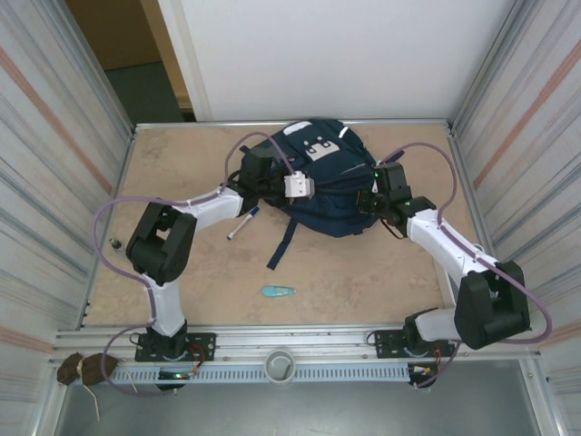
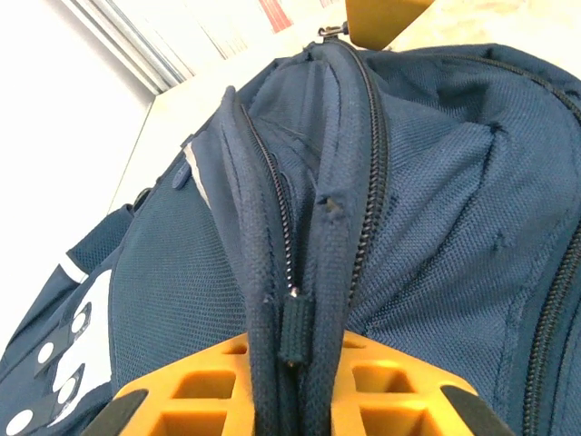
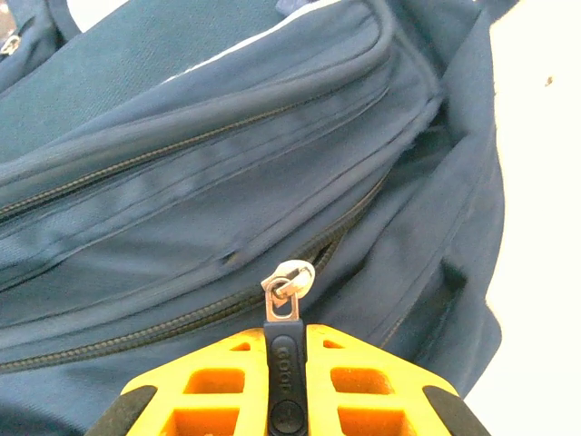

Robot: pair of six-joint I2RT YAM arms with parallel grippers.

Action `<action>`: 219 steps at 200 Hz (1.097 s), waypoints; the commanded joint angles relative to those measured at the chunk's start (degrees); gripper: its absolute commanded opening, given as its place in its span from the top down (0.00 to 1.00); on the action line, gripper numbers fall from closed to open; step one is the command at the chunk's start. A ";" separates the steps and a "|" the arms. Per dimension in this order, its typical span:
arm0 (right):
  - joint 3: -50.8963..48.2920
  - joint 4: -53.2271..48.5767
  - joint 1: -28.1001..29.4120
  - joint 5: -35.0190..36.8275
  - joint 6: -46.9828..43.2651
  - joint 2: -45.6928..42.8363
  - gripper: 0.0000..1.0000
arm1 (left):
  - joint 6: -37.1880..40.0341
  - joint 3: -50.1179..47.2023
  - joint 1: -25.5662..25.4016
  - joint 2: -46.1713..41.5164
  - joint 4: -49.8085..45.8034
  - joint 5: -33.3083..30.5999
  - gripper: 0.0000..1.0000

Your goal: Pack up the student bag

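Note:
The navy student bag lies at the back middle of the table, its white label patch facing up. My left gripper is at the bag's left side. In the left wrist view its yellow fingers are shut on a raised fold of the bag that carries a zipper seam and a small dark tab. My right gripper is at the bag's right side. In the right wrist view it is shut on a black zipper pull hanging from a silver slider; the zip beside the slider gapes slightly.
A pen lies on the table left of the bag, beside a loose dark strap. A small teal object rests nearer the front. Corrugated metal walls close in both sides. A tape roll sits on the front rail.

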 commanded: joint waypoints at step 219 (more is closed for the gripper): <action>-3.17 2.16 -0.23 -16.94 2.69 -1.54 0.91 | -1.53 7.75 -9.33 1.84 -21.83 -21.44 0.42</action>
